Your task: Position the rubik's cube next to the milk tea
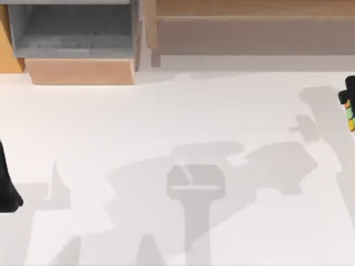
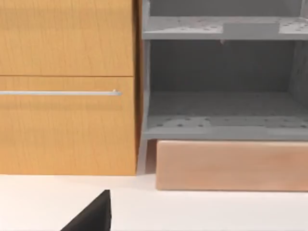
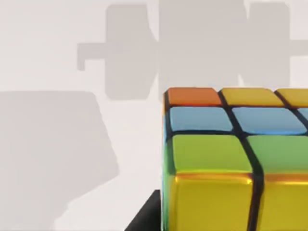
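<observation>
- Right tool (image 1: 349, 88): located at the right edge of the top view, seen as a dark form directly at the rubik's cube (image 1: 349, 115). How far the fingers are open cannot be told. A dark part of the tool appears beside the cube in the right wrist view, but whether it grips the cube cannot be told.
- Rubik's cube (image 3: 231, 159): in the right wrist view it sits close before the camera. Visible squares are orange, yellow, blue and green, separated by dark edges. In the top view, a narrow strip of the cube is seen at the right edge of the white surface (image 1: 177, 138), well apart from the grey shelf unit (image 1: 72, 30).
- Whether the cube rests on the surface or is raised above it cannot be told.
- Left tool (image 1: 8, 188): parked at the left edge of the surface, well apart from the cube. Its degree of opening cannot be told. A dark part of it (image 2: 91, 216) appears in the left wrist view.
- Grey shelf unit (image 2: 221, 86): stands at the far left of the surface, on a light wooden base (image 2: 231, 166).
- Wooden cabinet (image 2: 67, 86): stands just beside the shelf unit and carries a slim metal handle (image 2: 60, 93).
- Arm shadows fall across the middle of the surface.
</observation>
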Controlling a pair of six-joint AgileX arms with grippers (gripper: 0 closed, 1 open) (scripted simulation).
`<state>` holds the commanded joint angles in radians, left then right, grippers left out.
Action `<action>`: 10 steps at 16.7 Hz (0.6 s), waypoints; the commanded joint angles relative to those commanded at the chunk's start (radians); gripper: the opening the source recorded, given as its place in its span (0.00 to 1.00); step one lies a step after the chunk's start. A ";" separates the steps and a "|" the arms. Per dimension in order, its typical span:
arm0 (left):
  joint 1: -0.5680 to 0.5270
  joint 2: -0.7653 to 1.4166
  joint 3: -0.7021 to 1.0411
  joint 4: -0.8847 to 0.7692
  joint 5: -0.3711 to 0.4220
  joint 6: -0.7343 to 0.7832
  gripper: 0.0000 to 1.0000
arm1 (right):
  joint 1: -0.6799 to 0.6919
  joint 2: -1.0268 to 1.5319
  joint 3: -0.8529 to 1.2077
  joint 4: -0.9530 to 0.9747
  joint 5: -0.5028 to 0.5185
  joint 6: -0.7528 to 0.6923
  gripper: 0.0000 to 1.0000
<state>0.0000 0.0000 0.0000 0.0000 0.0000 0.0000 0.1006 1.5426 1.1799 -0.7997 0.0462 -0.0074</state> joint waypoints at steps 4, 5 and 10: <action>0.000 0.000 0.000 0.000 0.000 0.000 1.00 | -0.093 -0.021 -0.189 -0.174 -0.048 -0.004 0.00; 0.000 0.000 0.000 0.000 0.000 0.000 1.00 | -0.106 -0.020 -0.211 -0.196 -0.054 -0.004 0.00; 0.000 0.000 0.000 0.000 0.000 0.000 1.00 | -0.114 -0.020 -0.223 -0.207 -0.057 -0.005 0.00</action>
<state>0.0000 0.0000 0.0000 0.0000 0.0000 0.0000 -0.0137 1.5227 0.9572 -1.0071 -0.0111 -0.0122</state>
